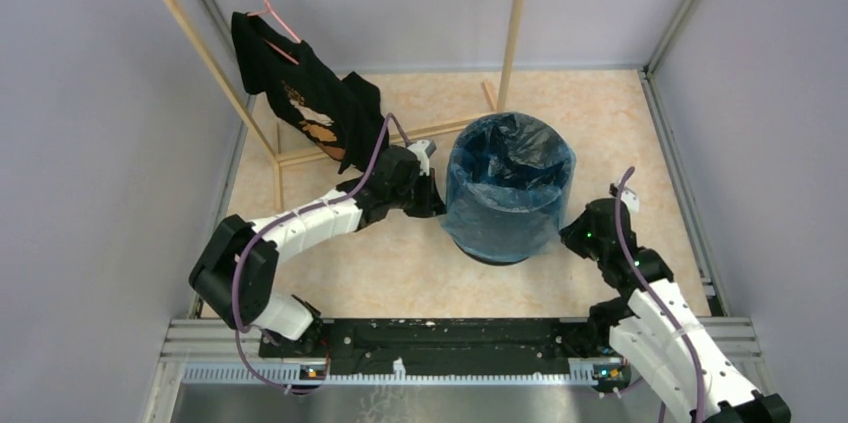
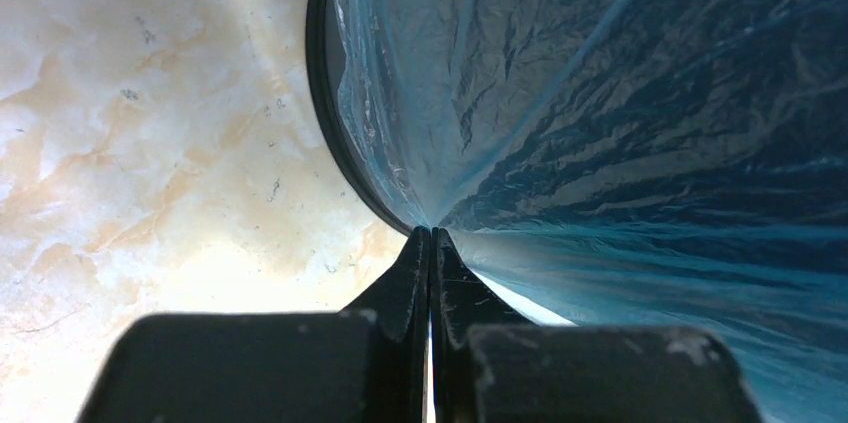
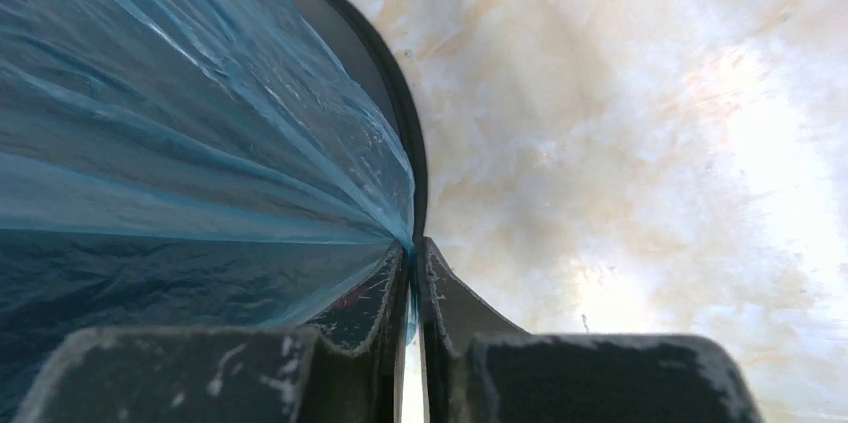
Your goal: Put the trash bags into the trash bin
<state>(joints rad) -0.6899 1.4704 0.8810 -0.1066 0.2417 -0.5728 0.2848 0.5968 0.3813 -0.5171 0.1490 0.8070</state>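
The light-blue trash bag (image 1: pixel 505 183) is draped into and over the round black trash bin (image 1: pixel 497 246) in the middle of the floor, its skirt hanging down the outer wall. My left gripper (image 1: pixel 437 205) is shut on the bag's edge at the bin's left side; the wrist view shows the film (image 2: pixel 600 143) pulled taut into the closed jaws (image 2: pixel 431 235). My right gripper (image 1: pixel 566 233) is shut on the bag's edge at the bin's right side, with the film (image 3: pixel 200 143) pinched between the fingertips (image 3: pixel 412 248). The bin's base rim (image 3: pixel 405 123) shows under the bag.
A black shirt (image 1: pixel 300 93) hangs on a pink hanger from a wooden rack (image 1: pixel 515 13) at the back left, just behind my left arm. Grey walls enclose the marble-patterned floor (image 1: pixel 400 273). A metal rail runs along the near edge.
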